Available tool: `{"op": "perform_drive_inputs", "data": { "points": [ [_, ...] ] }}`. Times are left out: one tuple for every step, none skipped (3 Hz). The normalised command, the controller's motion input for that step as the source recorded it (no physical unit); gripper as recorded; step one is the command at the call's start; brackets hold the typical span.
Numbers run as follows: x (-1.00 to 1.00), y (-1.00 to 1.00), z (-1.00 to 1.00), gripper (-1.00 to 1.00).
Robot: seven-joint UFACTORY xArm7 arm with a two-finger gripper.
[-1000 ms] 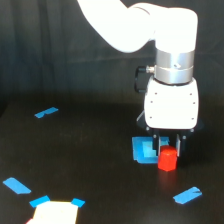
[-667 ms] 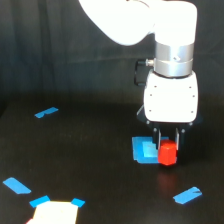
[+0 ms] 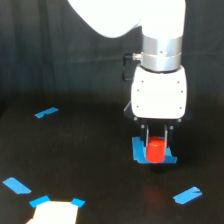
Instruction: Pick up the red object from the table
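Red-orange, stubby and solid: the red object [image 3: 155,150] sits between the two dark fingers [image 3: 145,134] of the gripper [image 3: 155,142], which close against its sides and hold it. Its underside appears to hang just above the table [image 3: 90,165], though the view does not settle whether any contact remains.

White housing of the arm [image 3: 159,97] stands directly above the gripper, topped by a metallic silver collar and a broad white link that runs up and out toward the exterior view's top left. A short black cable loops at the housing's side, on the exterior view's left.

Directly behind and below the held block lies a flat blue square patch [image 3: 153,152], flat on the black matte surface; the block overlaps its middle as seen from this camera.

Farther out, blue tape strips are scattered over the table:
- one strip [image 3: 187,195] near the exterior view's lower right;
- one strip [image 3: 46,112] well apart, toward the exterior view's left;
- one strip [image 3: 17,185] at the lower left.

A pale patch [image 3: 54,213] sits at the bottom edge, lower left, with blue tape at its top corners.
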Motion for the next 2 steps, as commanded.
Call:
{"op": "perform_drive_inputs", "data": {
  "points": [
    [-1.00, -1.00, 1.00, -0.96],
    [-1.00, -1.00, 0.96, -0.95]
  ]
}}
